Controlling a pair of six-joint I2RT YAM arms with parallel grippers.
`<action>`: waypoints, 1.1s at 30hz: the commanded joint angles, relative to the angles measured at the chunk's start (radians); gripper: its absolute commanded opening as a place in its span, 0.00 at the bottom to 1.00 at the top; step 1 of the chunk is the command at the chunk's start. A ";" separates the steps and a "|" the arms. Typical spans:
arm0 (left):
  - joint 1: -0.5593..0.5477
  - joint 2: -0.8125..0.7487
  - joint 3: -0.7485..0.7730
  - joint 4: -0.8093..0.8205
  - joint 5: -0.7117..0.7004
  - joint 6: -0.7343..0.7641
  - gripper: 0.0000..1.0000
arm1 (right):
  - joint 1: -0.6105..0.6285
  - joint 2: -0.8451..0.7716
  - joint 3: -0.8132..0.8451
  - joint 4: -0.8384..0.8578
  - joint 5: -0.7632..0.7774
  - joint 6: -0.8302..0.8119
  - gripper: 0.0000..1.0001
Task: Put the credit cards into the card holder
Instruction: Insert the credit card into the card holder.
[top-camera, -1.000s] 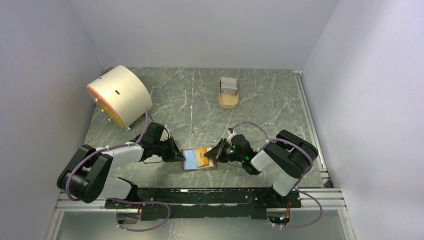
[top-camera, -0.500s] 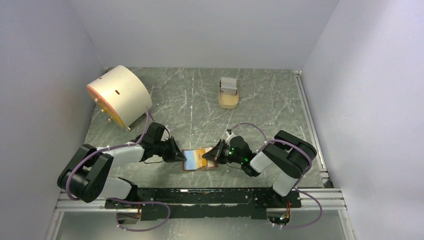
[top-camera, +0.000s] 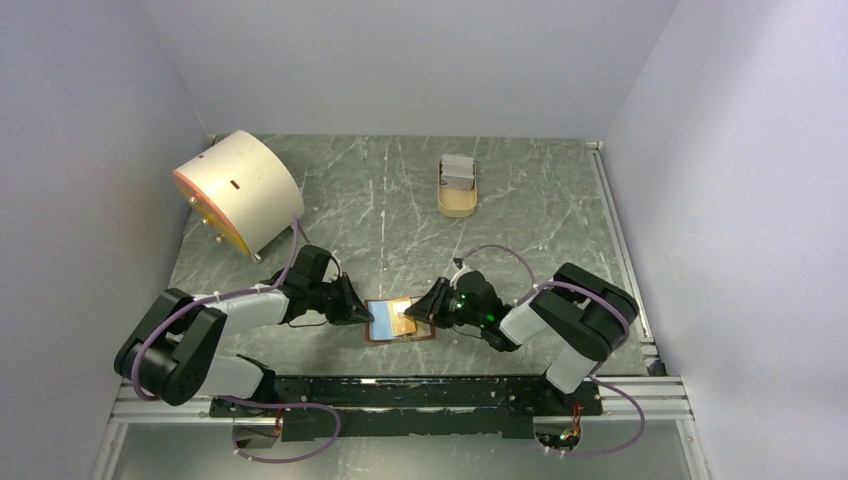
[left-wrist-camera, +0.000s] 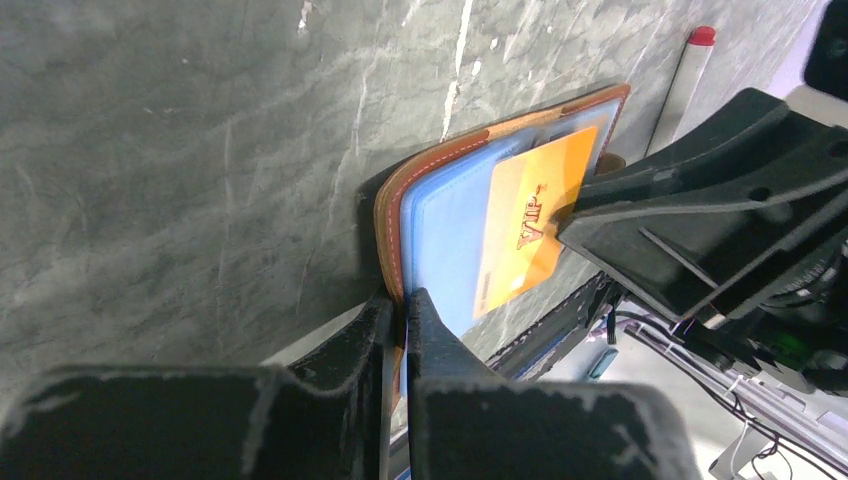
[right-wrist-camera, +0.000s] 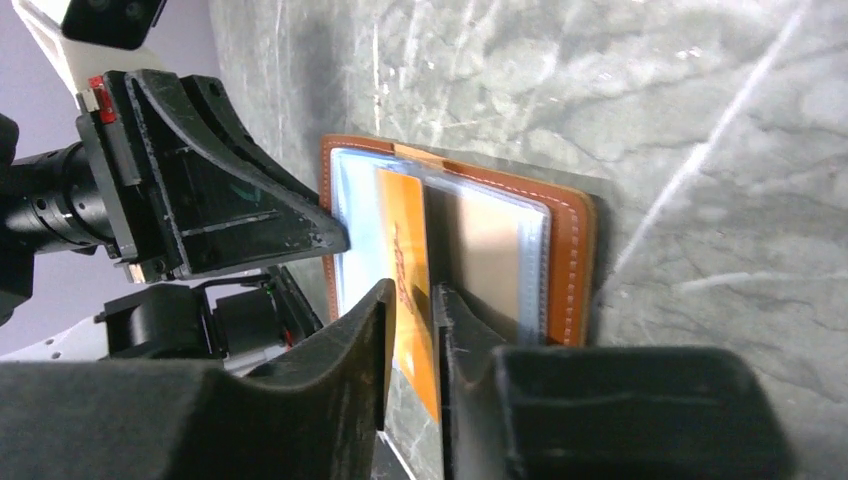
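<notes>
The card holder (top-camera: 384, 323), brown leather with a light blue inside, lies spread open on the table between the two arms. My left gripper (left-wrist-camera: 403, 305) is shut on its left flap (left-wrist-camera: 440, 210). An orange credit card (right-wrist-camera: 405, 250) marked VIP sits partly in a pocket of the card holder (right-wrist-camera: 565, 250). Its free end lies between the fingers of my right gripper (right-wrist-camera: 412, 300), whose jaws stand slightly apart around it. Pale grey credit cards (top-camera: 458, 172) lie in the tan tray at the back.
A big cream drum (top-camera: 238, 190) lies on its side at the back left. The tan oval tray (top-camera: 457, 207) stands at the back centre. A thin white stick with a red cap (left-wrist-camera: 685, 75) lies just beyond the card holder. The two grippers are a little way apart.
The orange card has sunk deeper and flatter into the card holder. My right gripper's jaws have parted a little around it. The left gripper has kept its hold on the flap.
</notes>
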 joint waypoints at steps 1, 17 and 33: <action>-0.012 -0.014 -0.008 0.001 0.002 -0.002 0.09 | 0.009 -0.096 0.058 -0.291 0.085 -0.108 0.29; -0.020 -0.027 -0.005 -0.002 -0.005 -0.010 0.09 | 0.032 -0.144 0.159 -0.489 0.069 -0.216 0.19; -0.038 -0.019 0.012 0.011 0.004 -0.009 0.13 | 0.068 -0.128 0.212 -0.528 0.062 -0.269 0.27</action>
